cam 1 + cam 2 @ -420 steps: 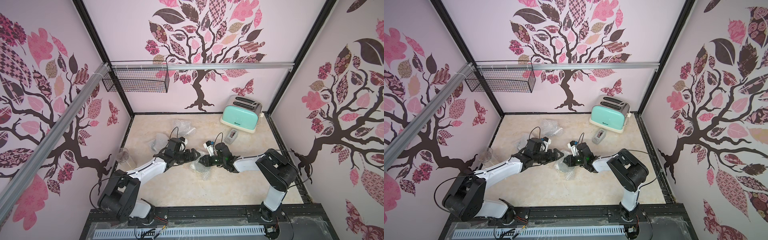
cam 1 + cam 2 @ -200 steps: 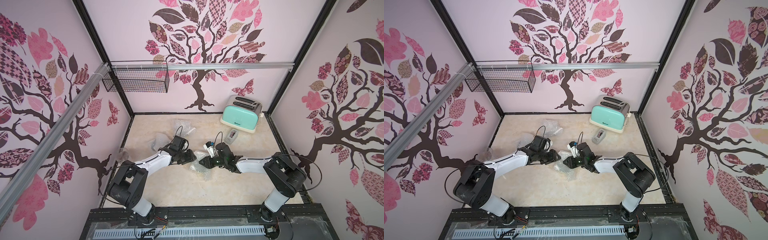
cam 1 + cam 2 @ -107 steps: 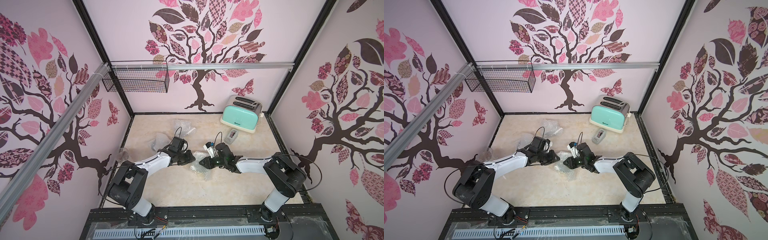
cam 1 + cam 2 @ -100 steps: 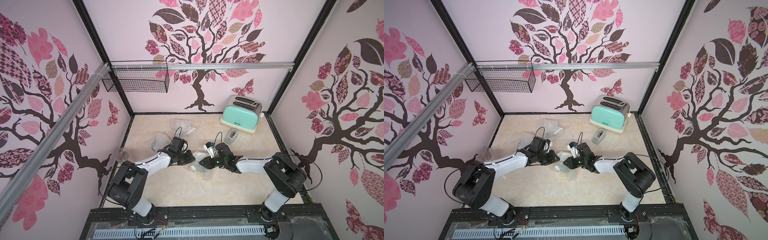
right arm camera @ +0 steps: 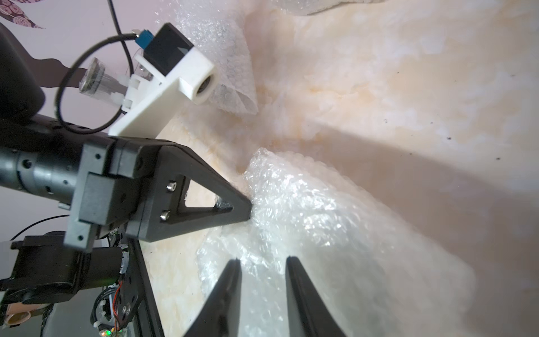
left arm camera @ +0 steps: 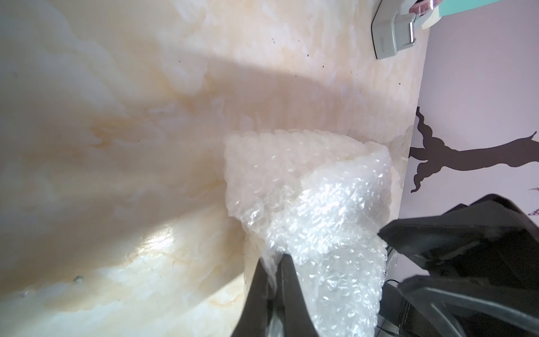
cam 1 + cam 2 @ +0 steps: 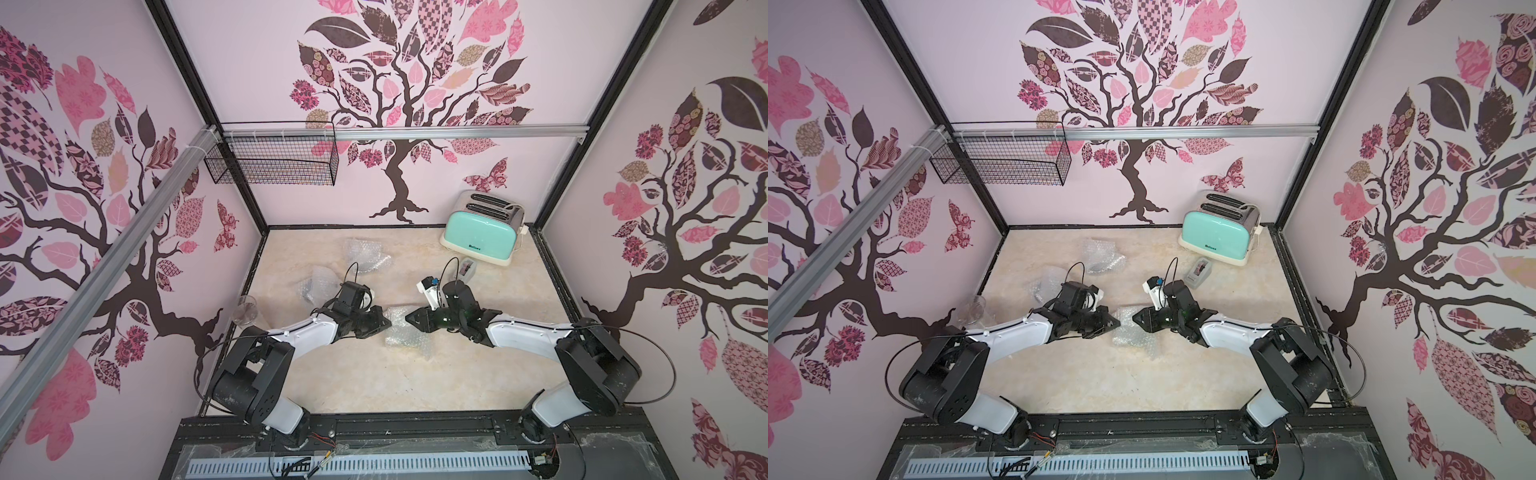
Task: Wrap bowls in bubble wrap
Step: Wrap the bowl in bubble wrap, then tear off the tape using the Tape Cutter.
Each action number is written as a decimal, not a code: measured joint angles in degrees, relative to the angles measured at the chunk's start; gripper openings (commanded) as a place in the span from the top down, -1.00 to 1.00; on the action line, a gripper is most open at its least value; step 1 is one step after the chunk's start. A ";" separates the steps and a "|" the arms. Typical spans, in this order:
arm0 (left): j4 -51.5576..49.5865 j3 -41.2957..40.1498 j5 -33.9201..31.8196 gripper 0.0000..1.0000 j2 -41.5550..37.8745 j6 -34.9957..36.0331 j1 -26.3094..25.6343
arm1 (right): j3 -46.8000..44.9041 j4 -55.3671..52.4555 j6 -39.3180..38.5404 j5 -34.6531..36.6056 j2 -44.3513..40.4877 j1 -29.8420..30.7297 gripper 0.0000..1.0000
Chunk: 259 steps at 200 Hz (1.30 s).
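In both top views, a crumpled bubble wrap (image 7: 405,337) bundle lies on the table (image 7: 374,386), mid-surface, between the left gripper (image 7: 385,325) and the right gripper (image 7: 409,320).

Left wrist view: the left gripper (image 6: 272,258) has its jaws pinched together on an edge of the bubble wrap (image 6: 320,204).

Right wrist view: the right gripper (image 5: 262,261) has its 2 jaws apart just over the bubble wrap (image 5: 306,218), clamping nothing.
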 measured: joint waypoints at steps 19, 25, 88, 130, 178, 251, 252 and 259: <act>-0.04 -0.26 -0.02 1.00 -0.96 -0.79 -0.31 | -1.18 -1.20 0.00 -1.18 -2.58 -0.02 0.37; -0.04 -0.26 -0.07 1.00 -1.20 -0.96 -0.48 | -1.64 -1.40 -0.02 -1.57 -3.37 -0.02 0.37; 0.02 -0.31 -0.59 1.00 -1.73 -1.86 -2.99 | -5.33 -6.05 -1.60 -0.02 -11.72 -0.20 0.34; 0.76 -0.98 -0.66 1.00 -1.73 -1.84 -2.99 | -5.31 -6.08 -0.96 3.48 -14.80 -6.38 0.27; 1.66 -2.08 -0.42 1.00 -2.64 -1.84 -2.43 | -3.98 -4.07 1.75 9.77 -12.70 -11.43 0.19; 1.03 -2.36 -0.42 1.00 -3.50 -1.22 -2.01 | 0.11 2.64 11.06 9.09 -0.24 -31.80 0.24; 1.03 -2.36 -0.44 1.00 -3.50 -1.22 -2.01 | 0.28 2.67 11.15 9.03 -0.02 -31.95 0.24; 0.98 -2.36 -0.46 1.00 -3.50 -1.18 -2.01 | 0.96 3.30 11.52 8.66 1.31 -32.35 0.24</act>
